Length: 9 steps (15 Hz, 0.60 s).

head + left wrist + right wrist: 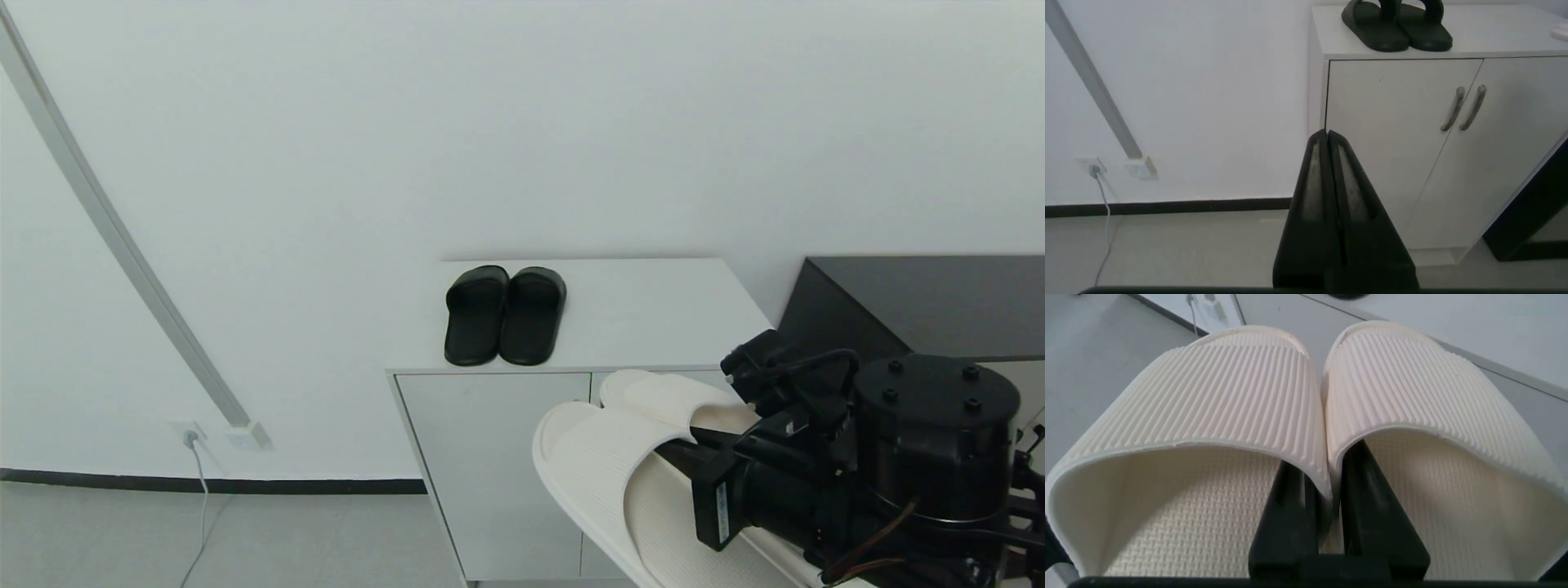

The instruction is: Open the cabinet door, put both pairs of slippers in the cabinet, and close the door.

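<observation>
A pair of black slippers [504, 314] lies on top of the white cabinet [645, 314], near its left end; the same black slippers [1396, 18] sit above the shut doors with two metal handles [1462, 108]. My right gripper [1327, 498] is shut on the inner edges of a pair of cream ribbed slippers [1245, 400], one finger inside each. Those cream slippers [620, 457] hang in front of the cabinet doors at the right. My left gripper [1328, 139] is shut, holding nothing, low and left of the cabinet front.
A dark cabinet [922, 302] stands right of the white one. A slanted metal conduit [122, 237] runs down the wall to a socket [192, 433] with a cable. Grey floor [204, 539] lies left of the cabinet.
</observation>
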Motion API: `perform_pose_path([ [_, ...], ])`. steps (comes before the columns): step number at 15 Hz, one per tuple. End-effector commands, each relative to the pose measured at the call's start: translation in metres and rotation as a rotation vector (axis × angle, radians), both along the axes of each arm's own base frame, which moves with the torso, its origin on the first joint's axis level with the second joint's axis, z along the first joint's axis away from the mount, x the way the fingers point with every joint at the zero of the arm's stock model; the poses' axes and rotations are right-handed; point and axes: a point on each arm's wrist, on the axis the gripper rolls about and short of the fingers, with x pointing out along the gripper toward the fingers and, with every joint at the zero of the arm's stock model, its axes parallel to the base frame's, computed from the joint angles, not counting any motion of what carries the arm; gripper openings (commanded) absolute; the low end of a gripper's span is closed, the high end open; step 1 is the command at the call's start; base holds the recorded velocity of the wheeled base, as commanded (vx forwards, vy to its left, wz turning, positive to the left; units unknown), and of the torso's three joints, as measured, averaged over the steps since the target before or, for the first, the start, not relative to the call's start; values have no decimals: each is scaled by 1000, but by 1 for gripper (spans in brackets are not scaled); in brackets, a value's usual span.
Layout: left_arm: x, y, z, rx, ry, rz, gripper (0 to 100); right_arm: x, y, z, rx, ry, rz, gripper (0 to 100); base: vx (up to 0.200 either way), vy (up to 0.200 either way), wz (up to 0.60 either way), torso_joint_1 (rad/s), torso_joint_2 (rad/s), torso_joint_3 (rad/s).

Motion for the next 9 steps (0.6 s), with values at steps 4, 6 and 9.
perform_pose_path([
  [4, 0, 0, 0, -2, 1, -1, 100, -2, -1, -9, -25, 22, 2, 0, 0, 0, 0, 0, 0, 0],
  [6, 0, 0, 0, -2, 1, -1, 100, -3, -2, -7, -20, 16, 3, 0, 0, 0, 0, -83, 176, 105],
  [9, 0, 0, 0, 0, 1, 0, 100, -3, -2, -6, -10, 7, 1, 0, 0, 0, 0, -154, 357, 199],
])
